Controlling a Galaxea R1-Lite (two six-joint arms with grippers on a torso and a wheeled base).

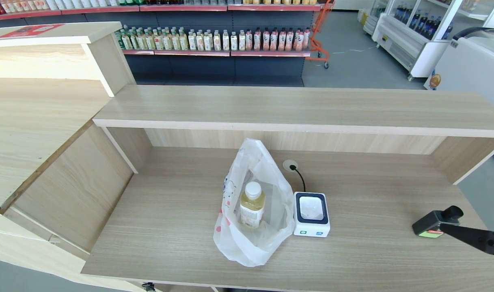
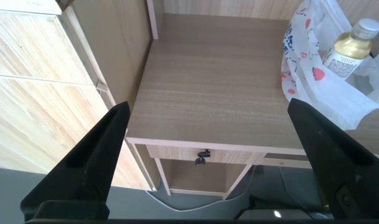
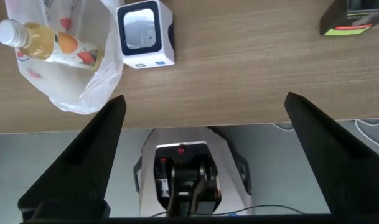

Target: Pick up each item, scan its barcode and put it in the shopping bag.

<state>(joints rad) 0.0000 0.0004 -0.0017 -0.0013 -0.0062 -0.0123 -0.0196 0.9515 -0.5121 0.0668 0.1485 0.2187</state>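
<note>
while the bag (image 1: 247,251) sits open near the middle of the worktop (image 1: 393,190), one bottle (image 1: 252,205) stands inside it, white cap up and pale yellow drink showing through the thin white plastic. the bag's mouth gapes toward the near edge and its handles rise to a peak at 12 o'clock.

touching the bag at its 3 o'clock is the scanner (image 1: 310,213), a small white box with a dark-framed window facing up. a black cable (image 1: 299,175) runs from its back toward 11 o'clock into a round port (image 1: 290,164) in the worktop. well apart, at 3 o'clock from the scanner, a black object (image 1: 433,223) with a green and red label lies near the worktop's right end; what it is cannot be told.

a raised ledge (image 1: 295,107) spans the far side of the worktop, and store shelves (image 1: 214,40) of drinks stand beyond it.

the left gripper (image 2: 208,109) hangs back from the worktop's near left corner, its fingers wide apart, holding nothing. the right gripper (image 3: 206,101) hangs at the worktop's right end, 3 o'clock of the scanner, its fingers also spread and empty.
</note>
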